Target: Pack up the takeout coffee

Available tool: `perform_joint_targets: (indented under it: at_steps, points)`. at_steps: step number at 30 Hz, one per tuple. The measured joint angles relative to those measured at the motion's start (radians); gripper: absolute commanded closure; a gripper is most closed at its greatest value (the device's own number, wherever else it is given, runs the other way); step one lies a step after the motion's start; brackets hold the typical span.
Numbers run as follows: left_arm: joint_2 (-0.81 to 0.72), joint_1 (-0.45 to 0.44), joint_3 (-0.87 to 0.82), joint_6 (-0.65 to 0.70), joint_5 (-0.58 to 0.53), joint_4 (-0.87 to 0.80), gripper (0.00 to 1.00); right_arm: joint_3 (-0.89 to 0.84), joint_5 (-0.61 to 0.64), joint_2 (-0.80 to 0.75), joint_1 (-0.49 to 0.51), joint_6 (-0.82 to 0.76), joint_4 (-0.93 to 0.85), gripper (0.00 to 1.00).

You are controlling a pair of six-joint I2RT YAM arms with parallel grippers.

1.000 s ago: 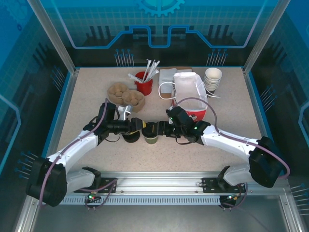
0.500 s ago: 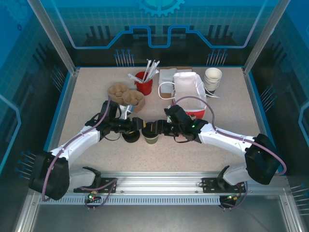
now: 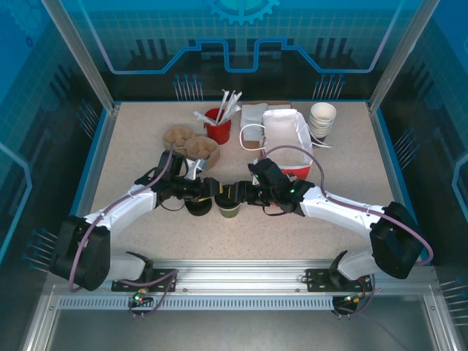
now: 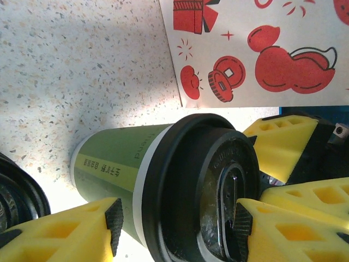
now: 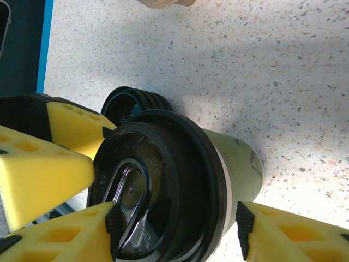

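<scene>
The takeout coffee (image 3: 229, 204) stands on the table in front of the red-and-white bag (image 3: 285, 139). It is a small olive cup (image 4: 117, 155) with a black lid (image 5: 163, 185). My left gripper (image 3: 217, 194) reaches it from the left and my right gripper (image 3: 242, 194) from the right, and their tips meet over the lid. In the left wrist view my gripper (image 4: 179, 225) is open, with one pad over the lid top and the other beside the cup wall. The right gripper (image 5: 179, 229) is open in the same way.
A short stack of black lids lies just left of the cup. Behind it are a cardboard cup carrier (image 3: 189, 143), a red cup of straws (image 3: 218, 128) and a stack of lidless cups (image 3: 322, 118). The bag's printed wall (image 4: 245, 49) is close behind the cup.
The left arm's rear links have swung a little inward and up. Both grippers have stayed at the cup's lid, the right one edging slightly left.
</scene>
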Motion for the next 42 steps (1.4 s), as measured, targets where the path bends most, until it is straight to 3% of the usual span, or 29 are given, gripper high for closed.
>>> perform_joint_targets:
  at_steps: [42]
  points:
    - [0.038,-0.04,0.006,0.025,-0.021,0.005,0.49,-0.028,0.027,-0.005,0.0,-0.015,-0.003,0.46]
